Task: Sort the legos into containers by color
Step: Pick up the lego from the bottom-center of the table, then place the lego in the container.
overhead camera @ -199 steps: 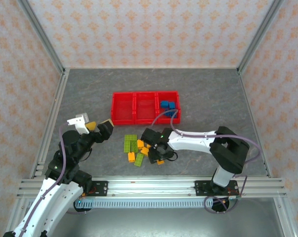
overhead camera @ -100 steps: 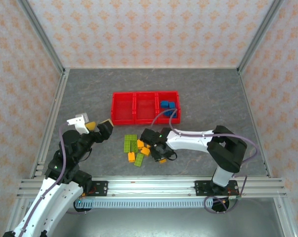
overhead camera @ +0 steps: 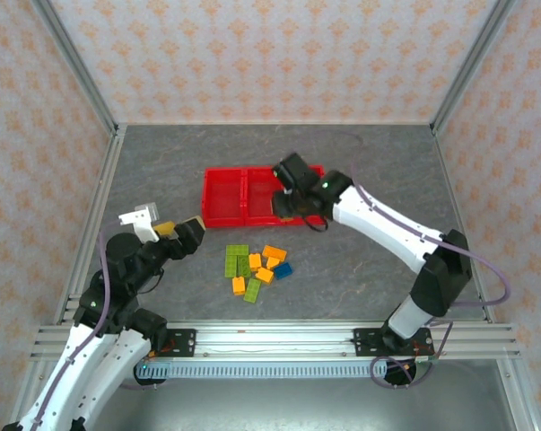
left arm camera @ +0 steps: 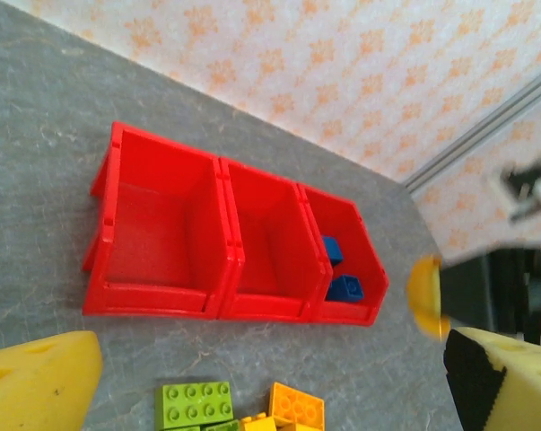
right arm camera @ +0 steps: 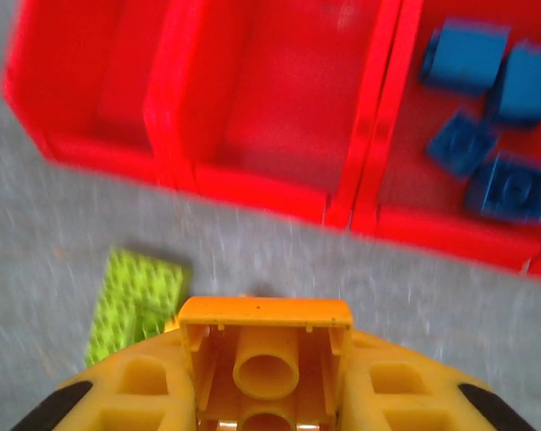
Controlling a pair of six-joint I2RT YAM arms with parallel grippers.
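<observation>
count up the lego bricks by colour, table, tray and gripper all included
lime green bricks: 4
orange bricks: 6, counting the orange brick in the right gripper
blue bricks: 5, four of them in the tray
total: 15

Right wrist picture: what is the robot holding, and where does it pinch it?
The right end effector pinches an orange lego brick by its two opposite side walls.
</observation>
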